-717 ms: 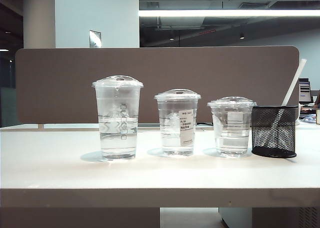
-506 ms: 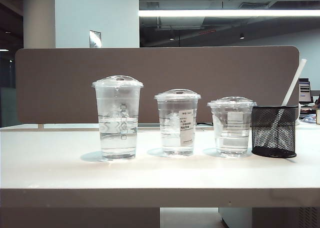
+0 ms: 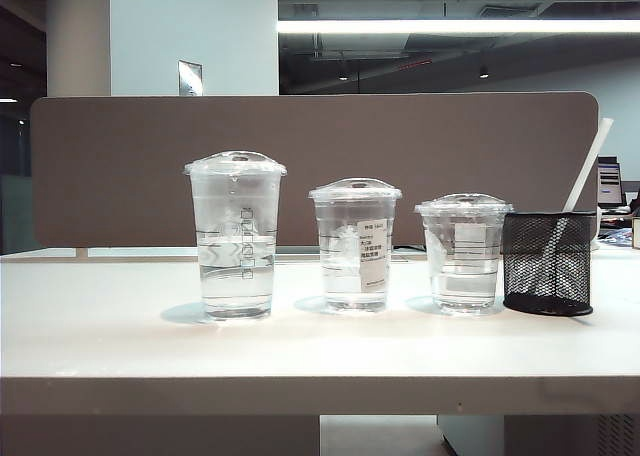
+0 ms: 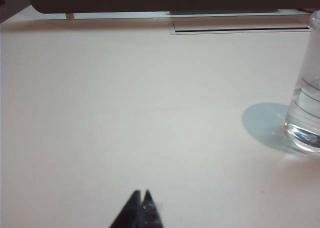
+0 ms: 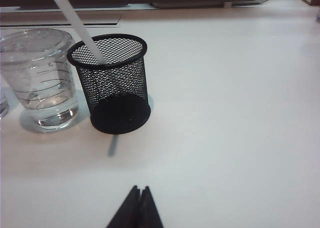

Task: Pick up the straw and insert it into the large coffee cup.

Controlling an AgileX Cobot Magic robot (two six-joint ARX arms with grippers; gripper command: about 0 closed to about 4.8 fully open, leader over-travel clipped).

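Note:
The large coffee cup (image 3: 236, 238), clear with a domed lid and a column of printed boxes, stands at the left of the row of cups and holds water. The white straw (image 3: 590, 166) leans in a black mesh holder (image 3: 548, 262) at the right end; it also shows in the right wrist view as the straw (image 5: 75, 25) slanting out of the holder (image 5: 115, 83). My right gripper (image 5: 140, 189) is shut and empty, some way short of the holder. My left gripper (image 4: 141, 193) is shut and empty over bare table, with a cup's base (image 4: 306, 113) off to one side. Neither arm shows in the exterior view.
A medium clear cup with a white label (image 3: 355, 246) and a shorter clear cup (image 3: 464, 254) stand between the large cup and the mesh holder. A brown partition (image 3: 310, 166) runs behind the white table (image 3: 300, 351). The short cup (image 5: 40, 78) sits right beside the holder.

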